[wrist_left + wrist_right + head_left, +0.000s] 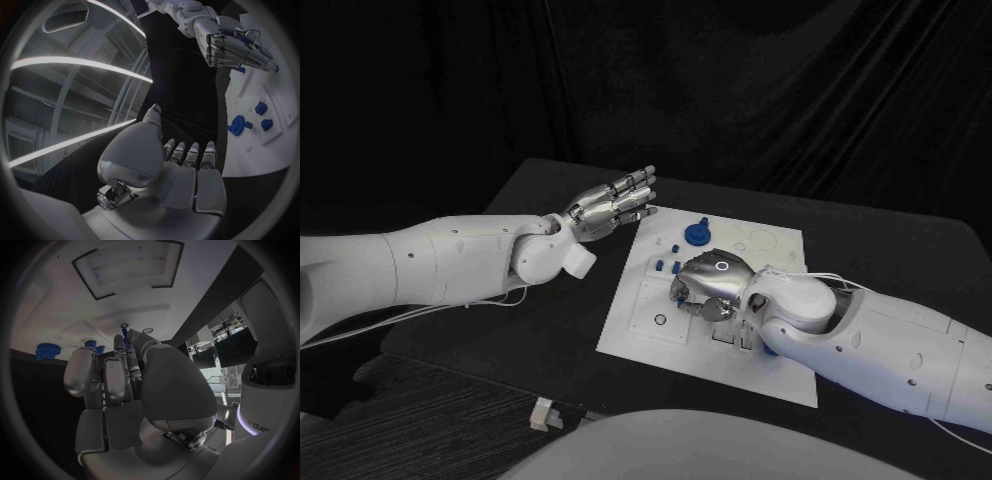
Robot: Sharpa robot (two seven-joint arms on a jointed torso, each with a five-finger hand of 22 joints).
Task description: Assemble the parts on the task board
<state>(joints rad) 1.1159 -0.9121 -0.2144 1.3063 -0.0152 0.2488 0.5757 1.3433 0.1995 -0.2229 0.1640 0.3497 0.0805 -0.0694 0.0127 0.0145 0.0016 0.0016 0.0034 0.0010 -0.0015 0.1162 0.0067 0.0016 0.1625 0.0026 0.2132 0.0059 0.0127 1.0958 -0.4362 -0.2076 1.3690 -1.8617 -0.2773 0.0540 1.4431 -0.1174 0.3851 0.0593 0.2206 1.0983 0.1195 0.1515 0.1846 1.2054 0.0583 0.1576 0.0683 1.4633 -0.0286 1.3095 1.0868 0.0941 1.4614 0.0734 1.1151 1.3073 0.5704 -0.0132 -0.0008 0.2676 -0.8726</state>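
Down on the task board [635,335], the right hand [715,285] has its fingers curled over the middle of the plate; the right wrist view shows a slim blue part [125,335] standing between the fingertips [118,342], though whether it is truly pinched cannot be told. From the left wrist view the same hand [230,46] bends its fingers down onto the board, with blue showing beneath them.

Beside the board's far left corner, the left hand [610,204] hangs above the black table [516,310] with its fingers [190,152] straight and close together, holding nothing.

On the board, a round blue part with a knob [700,233] stands near the far edge, beyond the right hand, and smaller blue parts [656,265] lie between it and the hand. A small dark ring [659,320] lies on the board's near left section.

No writing on the board can be read.

The board's left edge and near left corner lie bare, and open table runs from there toward the left arm. The right arm covers the board's near right edge.
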